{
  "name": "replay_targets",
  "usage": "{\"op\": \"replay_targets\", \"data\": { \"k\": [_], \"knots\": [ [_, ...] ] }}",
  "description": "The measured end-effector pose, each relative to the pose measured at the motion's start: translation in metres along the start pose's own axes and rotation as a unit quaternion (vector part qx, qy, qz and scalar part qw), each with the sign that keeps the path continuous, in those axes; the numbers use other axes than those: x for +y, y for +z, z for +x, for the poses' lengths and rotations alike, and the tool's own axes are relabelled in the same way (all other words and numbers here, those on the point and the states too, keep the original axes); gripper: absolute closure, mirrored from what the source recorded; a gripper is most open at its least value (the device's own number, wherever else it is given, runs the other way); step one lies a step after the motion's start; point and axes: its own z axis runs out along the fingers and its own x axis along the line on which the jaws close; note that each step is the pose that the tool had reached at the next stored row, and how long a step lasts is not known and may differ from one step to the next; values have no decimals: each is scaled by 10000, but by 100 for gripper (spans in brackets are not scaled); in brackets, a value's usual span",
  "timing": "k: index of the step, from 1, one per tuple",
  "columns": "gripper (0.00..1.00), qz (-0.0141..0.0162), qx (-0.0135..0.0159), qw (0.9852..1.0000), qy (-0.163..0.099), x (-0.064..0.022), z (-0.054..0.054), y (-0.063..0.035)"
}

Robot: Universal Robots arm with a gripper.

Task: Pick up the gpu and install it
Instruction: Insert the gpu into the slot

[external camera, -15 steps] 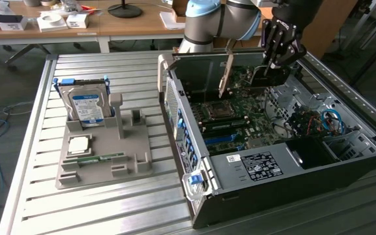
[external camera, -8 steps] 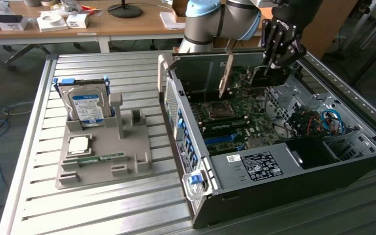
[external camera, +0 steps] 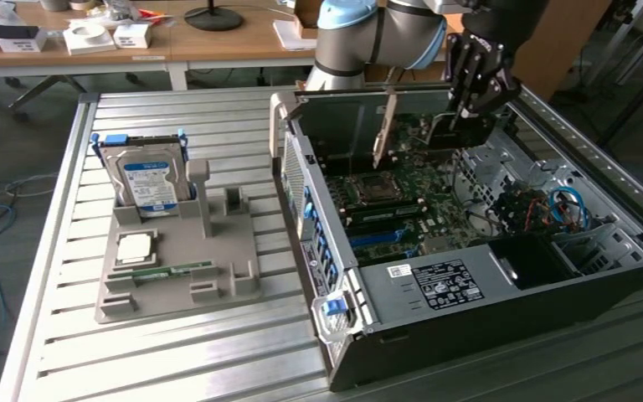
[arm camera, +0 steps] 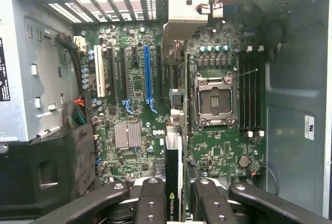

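Gripper (external camera: pixel 467 113) is over the open PC case (external camera: pixel 434 289), reaching down from above at the far end of the motherboard (external camera: pixel 411 193). It's pinching the gpu (external camera: pixel 455 136) by the top edge, one finger on each face, and the card hangs upright below the fingers.

In the wrist view the gpu (arm camera: pixel 173 182) shows edge-on between the gripper (arm camera: pixel 176 203) fingers, with green logo lettering on its black edge. The card runs lengthwise toward the case's rear slot openings, silver bracket (arm camera: pixel 182 16) at that end. It sits over the board between the long blue slot (arm camera: pixel 147 73) and the empty CPU socket (arm camera: pixel 215 99), closer to the socket. The bottom edge is not in a slot but well above the board.

Over on the exterior view's left, well apart from the case, the grey parts holder (external camera: pixel 177 289) sits on the slatted metal surface (external camera: pixel 187 356). The silver hard drive (external camera: pixel 148 180) with blue label stands upright in it. A square CPU chip (external camera: pixel 134 247) and a green memory stick (external camera: pixel 171 270) lie flat in front of the drive.
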Motion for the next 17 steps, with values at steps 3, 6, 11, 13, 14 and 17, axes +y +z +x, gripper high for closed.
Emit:
{"op": "replay_targets", "data": {
  "k": [3,6,11,13,14,17],
  "knots": [
    [74,0,0,10000,1,27,2,0],
    [74,0,0,10000,5,55,4,1],
    [74,0,0,10000,11,66,5,1],
    [74,0,0,10000,11,66,5,0],
    [74,0,0,10000,12,69,5,1],
    [74,1,0,10000,29,85,7,0]
  ]
}}
